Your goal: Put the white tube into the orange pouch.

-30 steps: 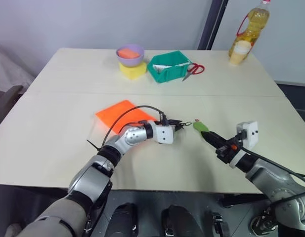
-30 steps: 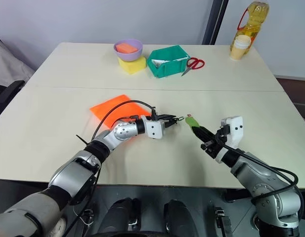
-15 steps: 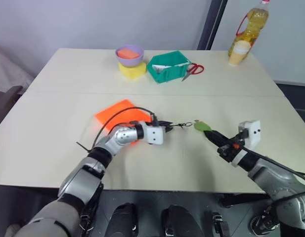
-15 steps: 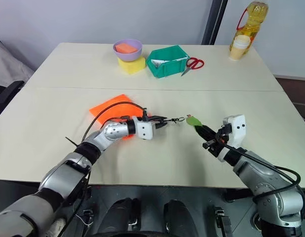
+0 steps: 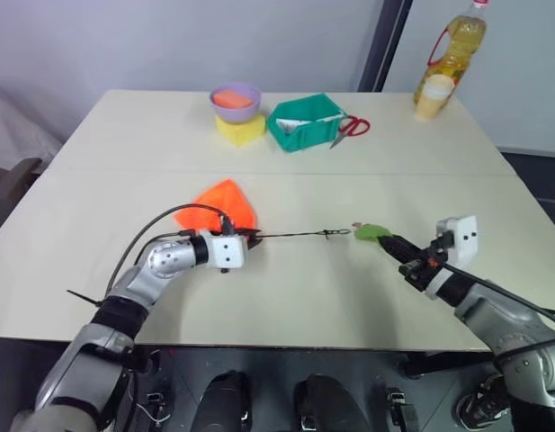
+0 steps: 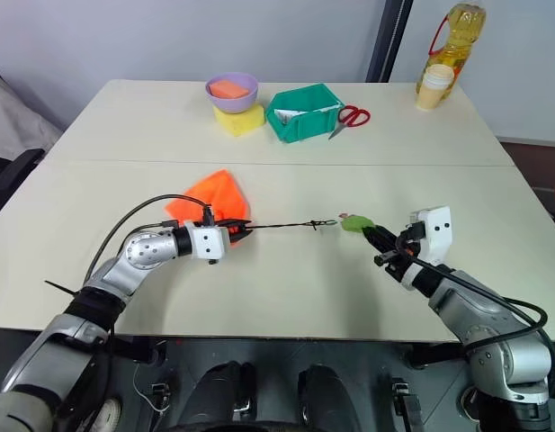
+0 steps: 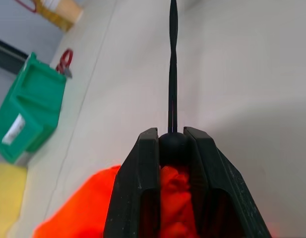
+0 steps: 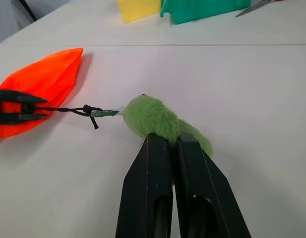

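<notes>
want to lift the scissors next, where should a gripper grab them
Take the scissors by the blades, coming straight down from above: they lie flat beside the green box, the red handle loops point away from the robot, and the blades angle back toward it along the box. That is a judgement; how the blades stand is too small to tell.

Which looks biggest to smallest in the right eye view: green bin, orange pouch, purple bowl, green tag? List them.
1. green bin
2. orange pouch, close to the bin, and nearer the camera, so unsure
3. purple bowl
4. green tag
</notes>
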Tool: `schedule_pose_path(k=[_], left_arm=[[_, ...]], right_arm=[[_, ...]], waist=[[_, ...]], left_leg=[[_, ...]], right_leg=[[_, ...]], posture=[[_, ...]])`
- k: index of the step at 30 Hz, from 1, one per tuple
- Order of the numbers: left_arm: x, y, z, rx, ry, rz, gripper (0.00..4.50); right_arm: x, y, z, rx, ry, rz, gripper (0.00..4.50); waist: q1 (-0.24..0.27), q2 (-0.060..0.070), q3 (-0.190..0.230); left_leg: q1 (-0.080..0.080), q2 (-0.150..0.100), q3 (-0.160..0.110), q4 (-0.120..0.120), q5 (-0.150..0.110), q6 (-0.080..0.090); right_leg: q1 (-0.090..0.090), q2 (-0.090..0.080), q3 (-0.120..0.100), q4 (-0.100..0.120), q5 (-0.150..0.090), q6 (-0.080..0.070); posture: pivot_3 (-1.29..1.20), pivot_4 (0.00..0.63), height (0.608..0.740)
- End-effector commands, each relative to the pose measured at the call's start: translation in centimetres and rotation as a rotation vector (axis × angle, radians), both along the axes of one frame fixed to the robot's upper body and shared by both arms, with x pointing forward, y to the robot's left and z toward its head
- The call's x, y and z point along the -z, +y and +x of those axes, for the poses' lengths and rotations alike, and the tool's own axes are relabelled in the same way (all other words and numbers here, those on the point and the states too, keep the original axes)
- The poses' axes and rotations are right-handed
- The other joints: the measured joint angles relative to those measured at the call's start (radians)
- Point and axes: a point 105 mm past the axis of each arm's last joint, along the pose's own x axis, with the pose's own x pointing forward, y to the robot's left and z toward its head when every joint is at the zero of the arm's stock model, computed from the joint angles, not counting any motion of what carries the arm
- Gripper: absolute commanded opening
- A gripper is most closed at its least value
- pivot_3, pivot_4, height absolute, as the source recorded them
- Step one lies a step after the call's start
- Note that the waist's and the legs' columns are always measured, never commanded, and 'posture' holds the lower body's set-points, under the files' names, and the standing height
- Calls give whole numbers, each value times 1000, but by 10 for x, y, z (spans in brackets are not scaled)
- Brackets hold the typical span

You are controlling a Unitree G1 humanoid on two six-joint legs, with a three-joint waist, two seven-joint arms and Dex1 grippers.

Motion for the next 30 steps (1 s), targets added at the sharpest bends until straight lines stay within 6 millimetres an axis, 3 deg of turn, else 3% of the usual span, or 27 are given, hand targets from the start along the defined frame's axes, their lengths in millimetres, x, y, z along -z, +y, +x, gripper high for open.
schedule_pose_path(k=[1, 5, 8, 10, 13, 14, 19, 23, 26, 30], left_arm=[[0, 7, -7, -19, 65, -27, 234], [-2, 3, -15, -19, 149, -88, 234], [-9, 6, -20, -33, 230, -160, 1893], [-12, 11, -28, -41, 289, -187, 2669], [-16, 18, -42, -56, 402, -249, 4249], [-19, 21, -47, -67, 435, -279, 4500], [-30, 56, -65, -245, 601, -478, 4500], [-42, 92, -56, -448, 544, -644, 4500], [-40, 123, -49, -604, 484, -740, 4500], [-34, 139, -48, -694, 459, -778, 4500]], right_arm=[[-10, -2, 2, -6, -42, -36, 0], [-8, 9, -1, -68, -35, -68, 0], [-2, 21, -8, -156, -6, -122, 1265], [3, 27, -13, -204, 9, -186, 1968], [8, 24, -16, -207, 24, -238, 3540], [8, 23, -18, -218, 28, -237, 4029], [12, 12, -29, -241, 53, -236, 4029], [7, -4, -26, -198, 24, -230, 4029], [3, -10, -19, -178, -7, -234, 4029], [5, -11, -15, -185, -16, -244, 4029]], waist=[[1, 0, 0], [1, 0, 0], [0, 0, 0], [-2, 0, 0], [-2, 0, 0], [-1, 0, 0], [0, 0, 0], [3, 0, 0], [3, -1, 0], [3, -1, 0]], left_leg=[[0, 0, 0, 0, 0, 0], [0, 0, 0, 0, 0, 0], [0, 0, 0, 0, 0, 0], [0, 0, 0, 0, 0, 0], [0, 0, 0, -1, 0, 0], [0, 0, 0, 0, 0, 0], [0, 0, -1, 0, 0, 0], [2, 0, -1, 0, 1, 1], [8, 0, -1, 0, 1, 1], [15, 0, -1, -3, 0, 1]], right_leg=[[0, 0, 0, 0, 0, 0], [0, 0, 0, 0, 0, 0], [0, 0, 0, 0, 0, 0], [-1, 0, 0, 0, 0, 0], [-1, 0, 0, 0, 0, 0], [-1, 0, 0, 0, 0, 0], [0, 0, 0, 0, 0, 0], [3, 0, 0, 0, 0, 0], [9, -1, 0, -2, 0, 0], [14, -1, 0, -4, 0, 0]], posture=[[0, 150, 737], [0, 150, 737], [0, 150, 737], [0, 150, 737], [0, 150, 737], [0, 150, 737], [0, 150, 737], [0, 150, 737], [0, 150, 737], [0, 150, 737]])
